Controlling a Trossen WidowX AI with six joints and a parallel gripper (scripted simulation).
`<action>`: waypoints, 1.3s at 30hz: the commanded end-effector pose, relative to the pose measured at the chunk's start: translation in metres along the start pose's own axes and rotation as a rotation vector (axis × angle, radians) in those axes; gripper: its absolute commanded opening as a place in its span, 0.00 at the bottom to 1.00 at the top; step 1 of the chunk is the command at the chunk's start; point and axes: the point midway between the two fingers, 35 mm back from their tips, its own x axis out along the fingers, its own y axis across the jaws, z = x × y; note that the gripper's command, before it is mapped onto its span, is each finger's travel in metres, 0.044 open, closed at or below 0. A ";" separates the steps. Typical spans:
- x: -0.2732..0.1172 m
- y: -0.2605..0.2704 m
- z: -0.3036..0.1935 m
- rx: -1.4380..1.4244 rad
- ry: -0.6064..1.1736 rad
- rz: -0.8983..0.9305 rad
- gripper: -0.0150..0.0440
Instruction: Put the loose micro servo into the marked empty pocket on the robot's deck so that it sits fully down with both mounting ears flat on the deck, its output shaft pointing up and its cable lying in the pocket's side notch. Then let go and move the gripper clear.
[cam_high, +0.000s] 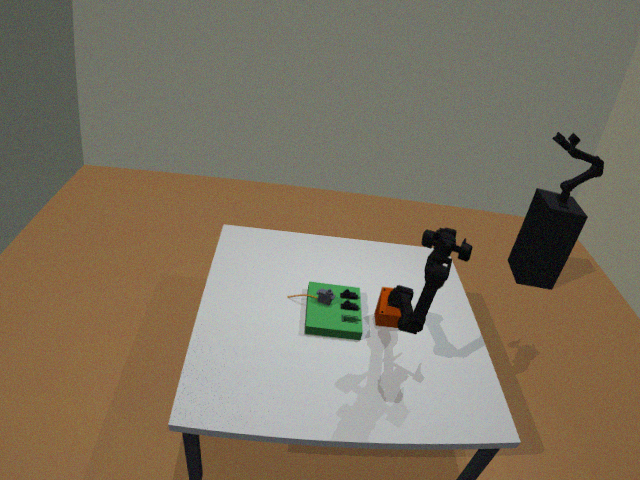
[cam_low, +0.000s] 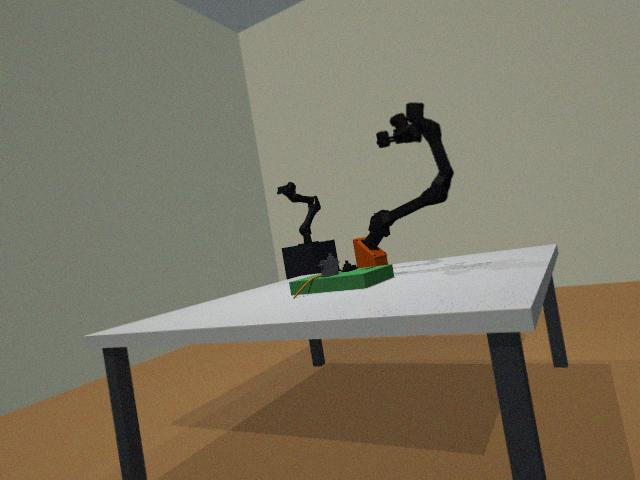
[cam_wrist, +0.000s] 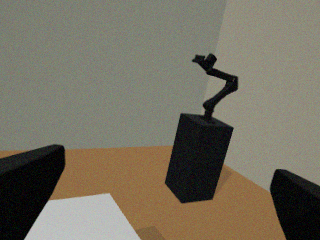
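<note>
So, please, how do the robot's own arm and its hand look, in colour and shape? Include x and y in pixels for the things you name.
The arm is matte black, with slim links and thicker, blocky joints, on an orange base (cam_high: 387, 315) (cam_low: 363, 254) with small dark holes. The hand (cam_wrist: 168, 168) is black too; its two fingers look broad and plain, with angled edges. I see no sleeve, and markings or cables cannot be made out.

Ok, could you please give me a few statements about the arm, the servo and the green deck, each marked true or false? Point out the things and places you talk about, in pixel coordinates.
1. The gripper (cam_high: 454, 248) (cam_low: 395, 131) (cam_wrist: 168, 168) is open, with nothing between its fingers. True.
2. The loose micro servo (cam_high: 325, 296) (cam_low: 329, 265) is in the marked pocket (cam_high: 351, 319). False: it sits on top of the green deck (cam_high: 330, 322) (cam_low: 336, 282), away from that pocket.
3. The orange cable (cam_high: 299, 296) (cam_low: 306, 285) reaches out past the deck's edge. True.
4. The working arm's base (cam_high: 385, 310) (cam_low: 364, 254) is blue. False: it is orange.
</note>
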 end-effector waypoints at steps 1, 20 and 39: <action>0.011 0.027 0.007 -0.054 0.002 0.093 1.00; 0.035 0.164 0.012 -0.323 0.063 0.491 1.00; 0.017 0.314 -0.042 -0.647 0.226 0.886 1.00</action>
